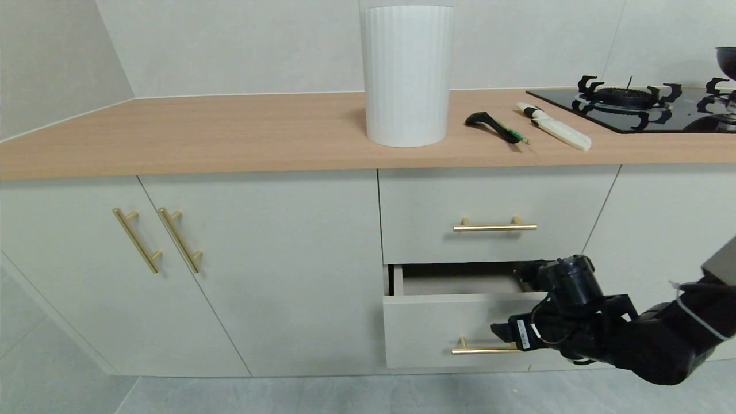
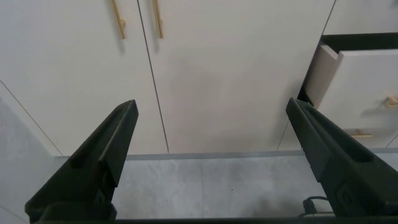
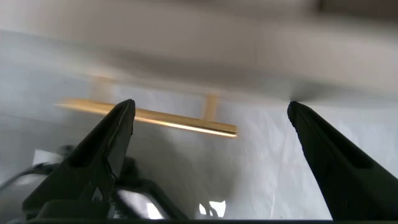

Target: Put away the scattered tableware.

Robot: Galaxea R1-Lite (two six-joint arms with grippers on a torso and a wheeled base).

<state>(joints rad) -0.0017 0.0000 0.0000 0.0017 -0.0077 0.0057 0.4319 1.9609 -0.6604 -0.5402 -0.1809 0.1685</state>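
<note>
A black peeler with a green tip and a white knife lie on the wooden counter, right of a tall white ribbed container. Below them the lower drawer stands partly pulled out; its inside is hidden. My right gripper is open just in front of that drawer's gold handle, touching nothing. In the right wrist view its fingers spread wide before the handle. My left gripper is open and empty, held low facing the cabinet doors.
A black gas hob occupies the counter's right end. The upper drawer is shut. Two cabinet doors with gold handles are shut at the left. Grey floor runs below the cabinets.
</note>
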